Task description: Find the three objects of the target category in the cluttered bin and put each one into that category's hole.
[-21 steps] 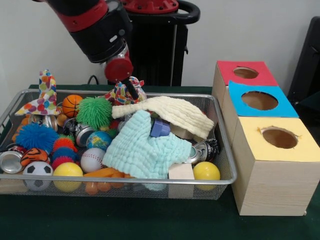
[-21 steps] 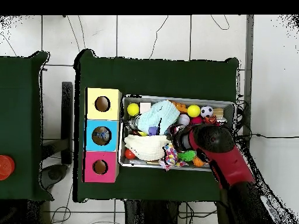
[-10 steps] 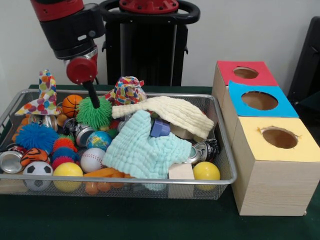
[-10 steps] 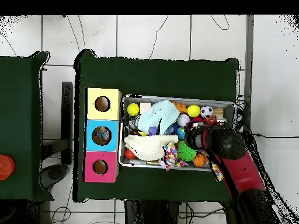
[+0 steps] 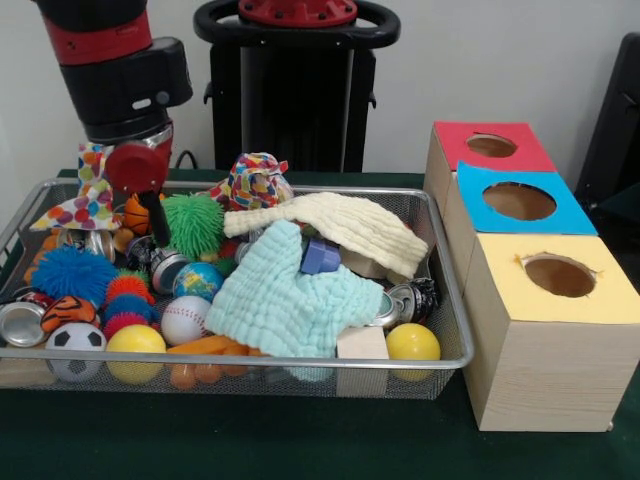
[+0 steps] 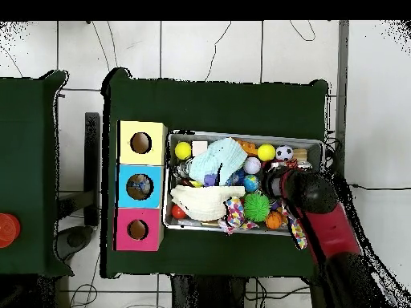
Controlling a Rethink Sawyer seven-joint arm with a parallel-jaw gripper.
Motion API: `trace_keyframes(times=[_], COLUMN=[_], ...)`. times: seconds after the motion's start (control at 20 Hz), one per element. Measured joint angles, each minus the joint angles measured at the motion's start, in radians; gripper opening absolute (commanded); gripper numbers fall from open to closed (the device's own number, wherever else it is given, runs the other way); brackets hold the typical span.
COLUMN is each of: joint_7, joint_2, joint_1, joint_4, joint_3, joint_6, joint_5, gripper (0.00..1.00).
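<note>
End effector [image 5: 155, 228] at frame left, grip state can't tell, in front of mini basketball [image 5: 133, 213], green spiky ball [image 5: 193, 224] just right, mint cloth [image 5: 285, 295] mid-bin, wire bin [image 5: 440, 300].

Bin [image 5: 440, 362] packed edge to edge, no bare floor between items. Two cloths [image 5: 285, 295] blanket the middle, covering what's under them. Arm [image 5: 125, 95] hangs over the left end by the green ball [image 5: 192, 222]. All three box holes [image 5: 560, 275] open from above. Tabletop [image 5: 250, 440] in front is free.

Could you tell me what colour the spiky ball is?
Green; the front view shows it best.
</note>
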Motion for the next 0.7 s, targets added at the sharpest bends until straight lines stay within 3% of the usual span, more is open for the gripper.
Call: trace_keyframes(times=[0.3,0.7], joint_7=[0.0,0.0], joint_2=[0.046,0.051], joint_1=[0.0,-0.004], joint_4=[-0.016,-0.016], joint_3=[0.027,0.098], joint_6=[-0.087,-0.093], joint_5=[0.052,0.137], gripper=[0.0,0.0])
